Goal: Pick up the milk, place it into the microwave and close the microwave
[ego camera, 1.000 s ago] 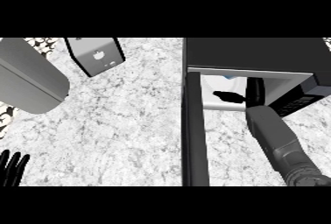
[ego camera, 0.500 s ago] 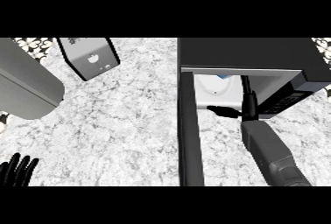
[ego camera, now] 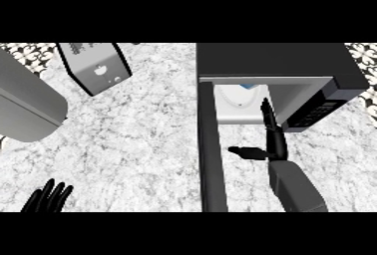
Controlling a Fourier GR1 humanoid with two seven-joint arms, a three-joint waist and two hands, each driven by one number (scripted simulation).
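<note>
The milk (ego camera: pixel 237 95), of which only a bit of blue shows, stands inside the open microwave (ego camera: pixel 294 64). The microwave's dark door (ego camera: pixel 211 149) swings out toward me along the cavity's left side. My right hand (ego camera: pixel 271 134) is open in front of the cavity, fingers straight and pointing into the opening, thumb (ego camera: pixel 247 151) sticking out to the left toward the door. It is apart from the milk. My left hand (ego camera: pixel 49 198) rests open at the lower left edge, fingers up.
A grey toaster-like box (ego camera: pixel 94 67) stands at the back left of the marble counter (ego camera: pixel 132 144). A large grey rounded appliance (ego camera: pixel 26 107) fills the far left. Patterned tiles show at the top corners.
My right hand has drawn back out of the microwave, leaving the milk standing inside. The view has shifted, so the microwave sits further left and the left hand shows more.
</note>
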